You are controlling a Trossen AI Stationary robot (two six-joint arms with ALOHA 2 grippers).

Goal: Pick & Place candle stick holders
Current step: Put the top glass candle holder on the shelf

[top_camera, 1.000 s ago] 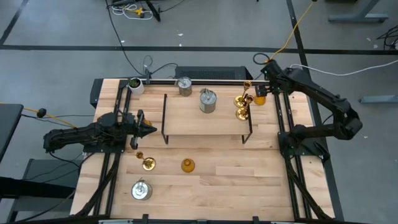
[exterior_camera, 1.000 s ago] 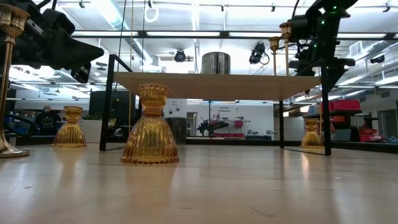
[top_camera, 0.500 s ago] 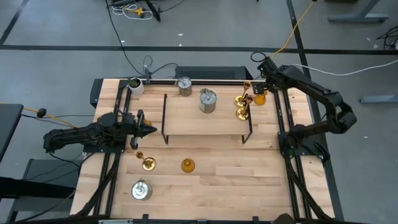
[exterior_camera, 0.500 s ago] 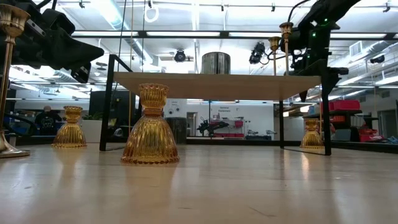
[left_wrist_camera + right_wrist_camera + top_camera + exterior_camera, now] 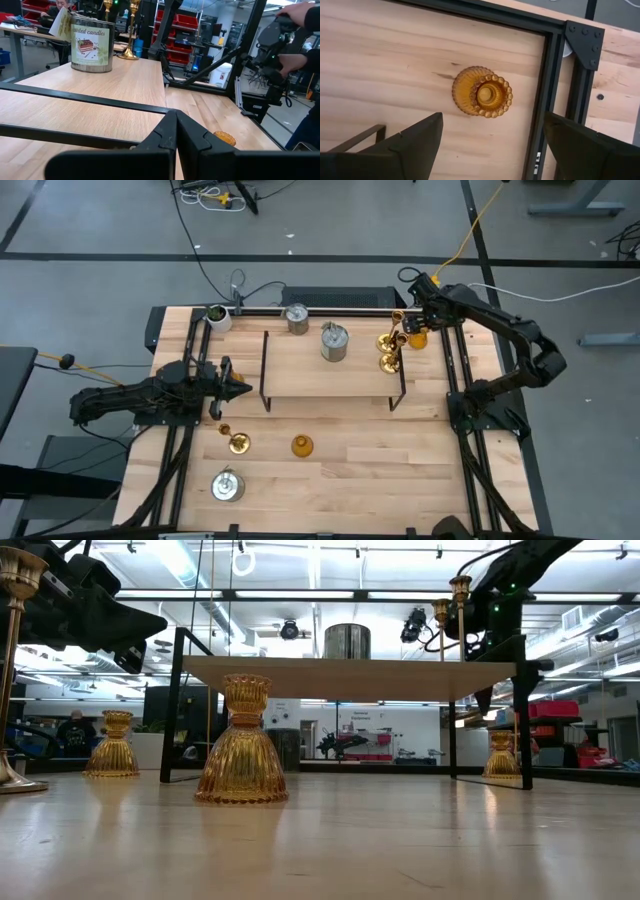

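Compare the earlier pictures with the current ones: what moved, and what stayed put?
The right gripper swung leftward to hover, open, above the amber holder in the table's far right corner, without gripping it. The left gripper stayed shut by the rack; no holder moved.

2 black jointed arms (image 5: 150, 398) with matte, wedge-shaped fingers (image 5: 410, 145)
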